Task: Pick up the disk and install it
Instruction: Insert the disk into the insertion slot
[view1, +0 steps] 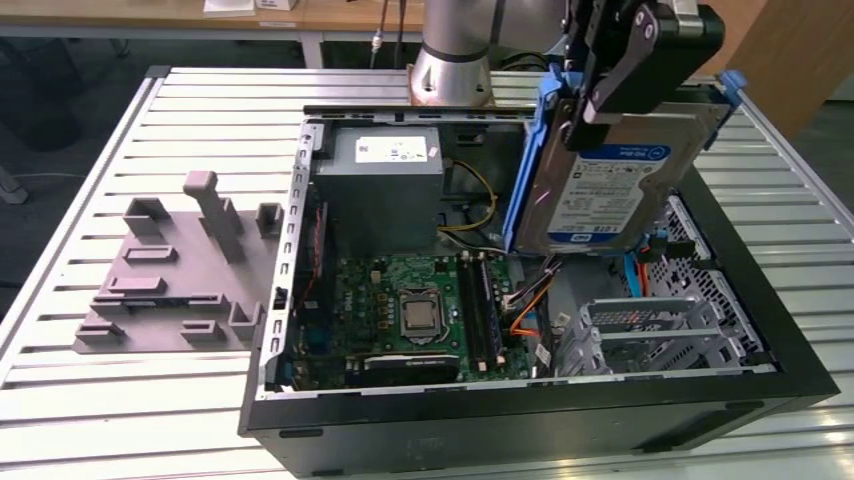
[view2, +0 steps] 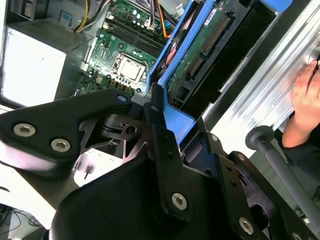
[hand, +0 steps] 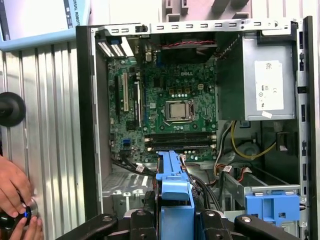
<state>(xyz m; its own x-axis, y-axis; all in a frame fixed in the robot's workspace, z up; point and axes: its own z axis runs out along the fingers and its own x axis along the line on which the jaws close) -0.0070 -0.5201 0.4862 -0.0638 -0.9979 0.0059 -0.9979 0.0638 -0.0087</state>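
A slatted metal table (view1: 200, 110) carries an open black case (view1: 534, 425) lying on its side. A gray fixture plate (view1: 174, 290) sits just beside the case on the exterior view's left. Inside the case are the power supply (view1: 380, 190), the motherboard (view1: 400, 300) and, toward the exterior view's right, the metal cage (view1: 667, 330).

The disk (view1: 614, 190) hangs on edge, tilted, above the case between power supply and cage and apart from both. The gripper (view1: 607, 95) is closed on its upper edge, pinching the blue carrier.

By my reading the pick is done and the install is in hand, with the disk not yet seated. Seating it calls for lining the carrier up squarely with the cage.

Orange and black cables (view1: 527, 300) lie just below the disk and could snag it. The blue bracket (hand: 272, 207) on the cage is also near. A person's hand (hand: 15, 192) rests on the table outside the case, well apart from the disk.
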